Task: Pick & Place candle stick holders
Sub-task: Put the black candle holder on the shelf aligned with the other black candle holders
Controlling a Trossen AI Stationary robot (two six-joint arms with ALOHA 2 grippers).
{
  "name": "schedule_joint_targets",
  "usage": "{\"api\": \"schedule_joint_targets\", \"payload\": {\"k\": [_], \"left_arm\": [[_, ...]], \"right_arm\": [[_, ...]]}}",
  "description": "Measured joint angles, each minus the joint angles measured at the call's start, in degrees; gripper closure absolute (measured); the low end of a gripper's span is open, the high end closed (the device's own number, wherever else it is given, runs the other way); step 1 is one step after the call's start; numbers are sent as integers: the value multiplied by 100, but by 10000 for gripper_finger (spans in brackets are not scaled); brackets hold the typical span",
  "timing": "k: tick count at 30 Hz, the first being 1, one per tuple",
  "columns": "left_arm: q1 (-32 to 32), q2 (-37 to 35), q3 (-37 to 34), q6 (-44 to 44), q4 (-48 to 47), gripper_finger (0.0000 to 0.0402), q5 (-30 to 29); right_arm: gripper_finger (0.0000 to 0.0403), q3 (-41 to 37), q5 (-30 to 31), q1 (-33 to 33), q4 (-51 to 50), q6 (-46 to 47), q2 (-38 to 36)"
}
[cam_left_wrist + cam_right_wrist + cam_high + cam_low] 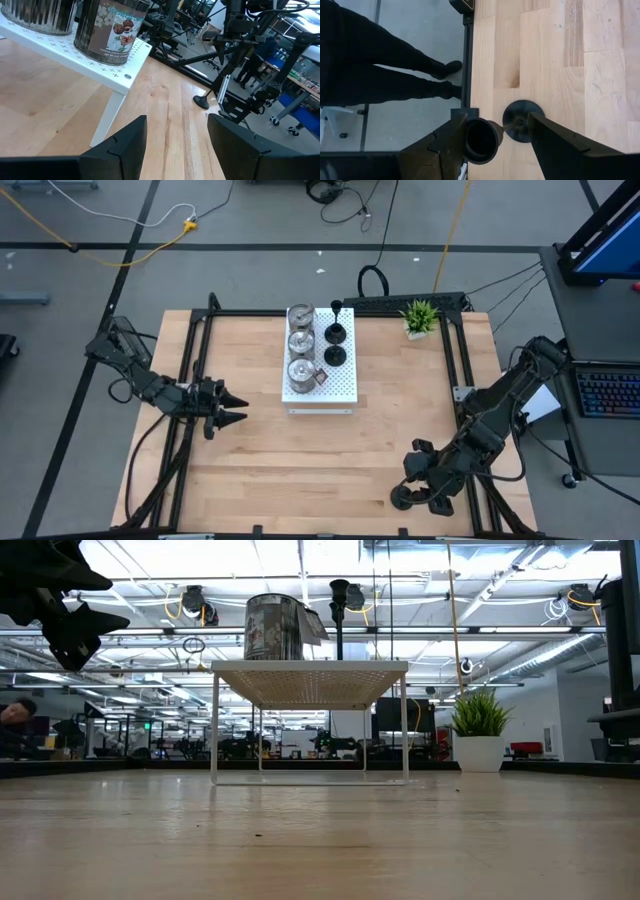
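Note:
A white perforated board (335, 385) stands on legs mid-table. On it stand three silver cans in a row and two black stemmed holders (336, 345). A third black holder (512, 125) stands on its round base (402, 500) on the wood near the table's near right corner. My right gripper (495, 145) is open above it, pointing down, one finger on either side of the holder's top cup (481, 141). My left gripper (238, 408) is open and empty, left of the board, pointing toward it. My right gripper: the holder's top cup (470, 137) shows right beside one finger (447, 147), and I cannot tell whether they touch. The holder stands upright on its base on the table.
A small green potted plant (420, 317) stands at the far right of the table. A black frame rail (466, 60) runs along the table edge by the right gripper. A person's legs (375, 65) stand on the floor just beyond it. Bare wood lies between the board and the near edge.

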Motion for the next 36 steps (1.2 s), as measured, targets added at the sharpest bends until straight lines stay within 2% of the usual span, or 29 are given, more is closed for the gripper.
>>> {"api": "schedule_joint_targets", "payload": {"k": [10,16,23,27,36], "left_arm": [[-2,2,0,0,-1,188,2],[-2,0,-2,0,0,188,2],[0,0,0,0,-1,188,2],[1,0,0,0,-1,188,2],[0,0,0,0,-1,188,2]], "right_arm": [[200,0,-21,0,1,2,0],[201,0,-461,2,-93,4,0],[202,-2,-406,-7,-248,-36,0],[202,-2,-132,-17,-263,-154,0],[202,-2,-117,-42,-268,-140,0]]}}
